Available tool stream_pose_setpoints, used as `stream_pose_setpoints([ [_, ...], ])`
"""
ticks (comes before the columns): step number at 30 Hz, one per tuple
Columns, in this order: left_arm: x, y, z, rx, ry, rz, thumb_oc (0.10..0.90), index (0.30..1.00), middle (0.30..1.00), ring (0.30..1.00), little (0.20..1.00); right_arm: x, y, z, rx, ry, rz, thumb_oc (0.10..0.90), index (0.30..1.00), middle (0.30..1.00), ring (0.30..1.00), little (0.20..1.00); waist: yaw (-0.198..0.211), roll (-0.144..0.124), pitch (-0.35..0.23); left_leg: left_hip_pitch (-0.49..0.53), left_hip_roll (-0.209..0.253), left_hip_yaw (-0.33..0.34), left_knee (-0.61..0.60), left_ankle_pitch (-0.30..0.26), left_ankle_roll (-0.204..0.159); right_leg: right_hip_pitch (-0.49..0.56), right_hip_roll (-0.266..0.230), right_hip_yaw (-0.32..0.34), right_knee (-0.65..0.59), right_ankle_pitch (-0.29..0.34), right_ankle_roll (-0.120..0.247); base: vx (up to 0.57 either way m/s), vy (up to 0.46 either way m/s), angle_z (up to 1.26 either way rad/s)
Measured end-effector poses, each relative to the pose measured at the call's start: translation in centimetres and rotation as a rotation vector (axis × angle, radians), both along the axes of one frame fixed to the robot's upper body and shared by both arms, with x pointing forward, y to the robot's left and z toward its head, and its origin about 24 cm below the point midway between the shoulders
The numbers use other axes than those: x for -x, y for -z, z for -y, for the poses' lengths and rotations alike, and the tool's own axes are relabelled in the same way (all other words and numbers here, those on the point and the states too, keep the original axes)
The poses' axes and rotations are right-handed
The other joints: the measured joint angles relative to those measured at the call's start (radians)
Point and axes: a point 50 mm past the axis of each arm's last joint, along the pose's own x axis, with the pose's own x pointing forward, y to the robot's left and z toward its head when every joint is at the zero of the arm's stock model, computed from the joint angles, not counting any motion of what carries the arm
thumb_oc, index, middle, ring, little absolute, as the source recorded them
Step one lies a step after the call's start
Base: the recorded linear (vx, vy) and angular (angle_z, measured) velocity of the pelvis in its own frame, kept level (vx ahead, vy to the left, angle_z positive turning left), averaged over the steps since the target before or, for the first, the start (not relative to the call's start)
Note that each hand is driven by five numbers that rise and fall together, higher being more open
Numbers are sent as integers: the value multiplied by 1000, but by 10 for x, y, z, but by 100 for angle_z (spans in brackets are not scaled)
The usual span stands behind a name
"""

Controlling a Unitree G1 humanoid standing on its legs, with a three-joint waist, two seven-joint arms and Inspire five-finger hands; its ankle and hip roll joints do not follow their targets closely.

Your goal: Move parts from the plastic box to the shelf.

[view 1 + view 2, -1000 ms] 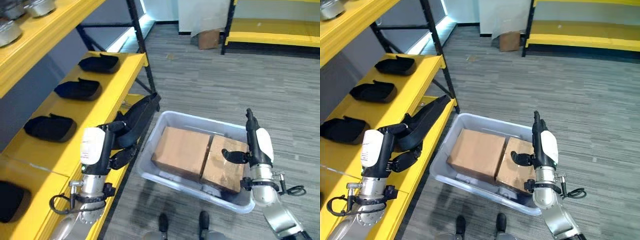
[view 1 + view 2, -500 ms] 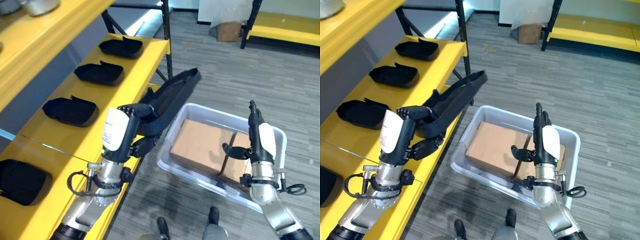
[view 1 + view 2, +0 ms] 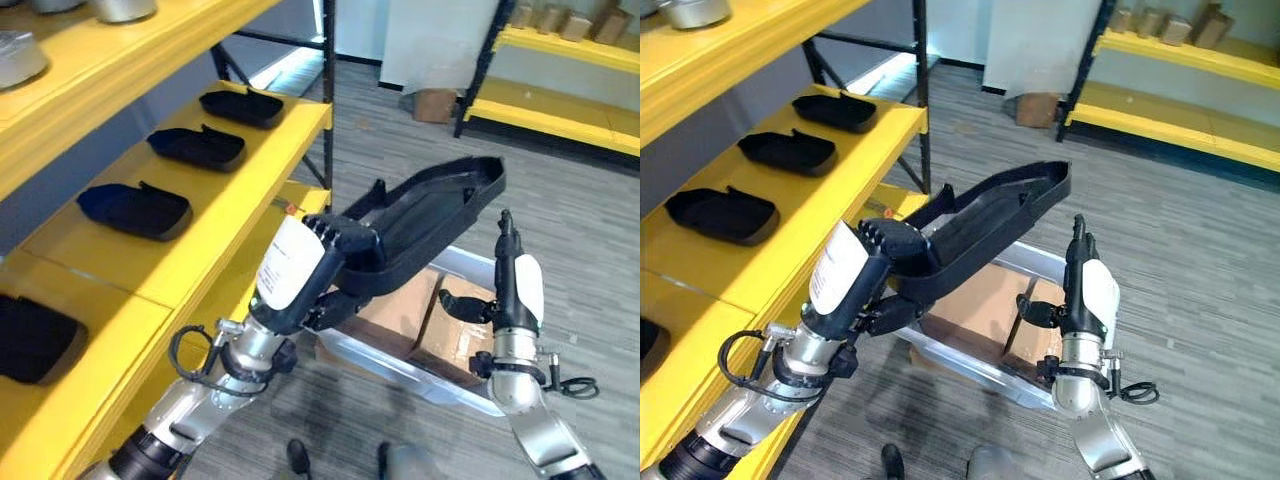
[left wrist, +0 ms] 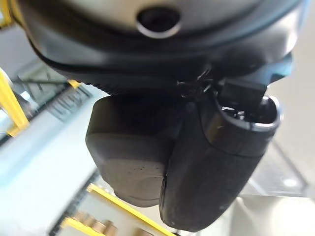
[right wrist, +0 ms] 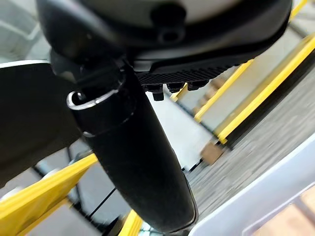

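Here we are, centre of the frame: the left hand (image 3: 335,262) has its fingers curled over one end of a long black part (image 3: 430,205), a shallow moulded tray shape, and it is up in the air, tilted, its far end pointing to the upper right. It sits above the clear plastic box (image 3: 470,392), which lies on the floor at lower centre with two cardboard cartons (image 3: 395,305) inside. I'd say gripping the part at one end leaves the rest free to slide onto a shelf board.

Over on the right, the right hand (image 3: 1077,290) stands upright beside the part, fingers straight and pointing up, thumb (image 3: 1032,312) jutting out to the side, holding nothing. It looks parked just over the box's right end, perhaps ready to steady the long piece, perhaps simply out of the way.

To the left runs the yellow shelf (image 3: 255,190), and along it three black parts (image 3: 135,208) lie in a neat row with gaps between them, a fourth peeking in at the left edge. That spacing suggests where this one belongs: the bare yellow stretch between the lower parts looks the likely spot. My read is that the part has come away from the shelf side and swung out over the box, and the overhanging far end could catch the dark shelf post (image 3: 328,60) on any swing back.
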Motion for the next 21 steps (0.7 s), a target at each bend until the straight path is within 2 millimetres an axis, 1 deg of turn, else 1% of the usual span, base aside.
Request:
stream_pose_setpoints([
  [2,0,4,-3,-3,-19,-20,400,300,300,300,300,1,4,-7,11,-51,-26,900,1000,1000,1000,1000,6,23,-11,-14,18,-27,-9,4,-9,-5,25,-11,-28,25,-17,-139,-88,5],
  [4,1,12,-6,-6,-37,-55,400,300,300,300,300,5,6,-12,19,-93,-34,900,1000,1000,1000,1000,7,30,-15,-13,33,-37,-16,15,-22,-3,40,-16,-36,29,-25,-128,-104,-5],
  [5,4,17,-8,-1,-46,-81,400,300,300,300,300,5,5,-11,19,-97,-22,900,1000,1000,1000,1000,0,34,-17,-14,39,-42,-17,18,-29,-3,46,-16,-42,29,-23,-186,-172,-1],
  [7,9,24,-10,4,-59,-118,400,300,300,300,300,6,2,-9,27,-98,-8,900,1000,1000,1000,1000,0,48,-22,-25,44,-51,-15,30,-44,-3,53,-18,-49,35,-24,-212,-170,6],
  [8,10,26,-10,9,-63,-126,400,300,300,300,300,8,1,-8,25,-96,-2,900,1000,1000,1000,1000,4,54,-22,-28,45,-56,-16,31,-46,-2,54,-22,-58,38,-25,-138,-68,12],
  [10,12,29,-11,16,-84,-143,400,300,300,300,300,10,1,-6,35,-103,-3,900,1000,1000,1000,1000,28,71,-22,-33,46,-57,-15,38,-39,-4,56,-23,-59,41,-28,-121,-48,5],
  [11,11,30,-11,16,-93,-147,400,300,300,300,300,11,1,-6,41,-108,-5,900,1000,1000,1000,1000,30,78,-22,-39,46,-60,-13,39,-39,-7,56,-24,-58,40,-28,-176,-23,11],
  [12,10,31,-14,15,-117,-154,400,300,300,300,300,11,1,-6,48,-120,-3,900,1000,1000,1000,1000,48,94,-21,-47,44,-64,-13,41,-38,-12,56,-34,-56,39,-28,-170,-10,27],
  [13,10,32,-15,18,-126,-156,400,300,300,300,300,12,1,-5,51,-121,-2,900,1000,1000,1000,1000,47,103,-20,-65,40,-63,-1,55,-39,-8,50,-57,-54,39,-27,-249,-10,71],
  [14,9,33,-15,29,-131,-161,400,300,300,300,300,14,3,-4,62,-124,-11,900,1000,1000,1000,1000,31,114,-20,-93,28,-53,18,71,-30,3,41,-98,-61,38,-29,-139,9,95],
  [15,9,34,-15,32,-133,-164,400,300,300,300,300,15,6,-5,65,-128,-22,900,1000,1000,1000,1000,37,120,-18,-109,20,-49,12,100,-37,13,38,-135,-56,36,-31,-171,41,169],
  [16,6,33,-13,7,-125,-141,400,300,300,300,300,19,10,-3,58,-102,-25,900,1000,1000,1000,1000,5,113,-17,-118,7,-10,-26,133,-142,44,0,-219,-98,40,-54,-109,128,188],
  [17,6,31,-13,-6,-123,-120,400,300,300,300,300,20,12,0,69,-95,-36,900,1000,1000,1000,1000,3,102,-11,-112,16,158,4,-4,-84,70,-21,-292,-140,59,-65,-146,168,171],
  [18,7,31,-16,-7,-130,-109,400,300,300,300,300,20,12,-1,66,-93,-33,900,1000,1000,1000,1000,30,78,-12,-95,20,256,69,-50,-17,80,-58,-305,-148,70,-61,-104,206,118],
  [19,7,29,-19,-25,-134,-93,400,300,300,300,300,18,9,-1,68,-96,-22,900,1000,1000,1000,1000,25,31,-7,-70,35,326,143,-82,-12,105,-97,-332,-175,86,-53,-63,196,88],
  [20,6,28,-21,-40,-137,-82,400,300,300,300,300,17,6,0,79,-97,-9,900,1000,1000,1000,1000,17,20,-5,-35,49,337,164,-92,-15,123,-124,-352,-174,88,-51,-32,160,104],
  [21,7,28,-21,-44,-143,-71,400,300,300,300,300,16,2,3,96,-95,6,900,1000,1000,1000,1000,5,11,-1,14,71,325,155,-88,-15,134,-138,-350,-161,88,-51,-14,184,95],
])
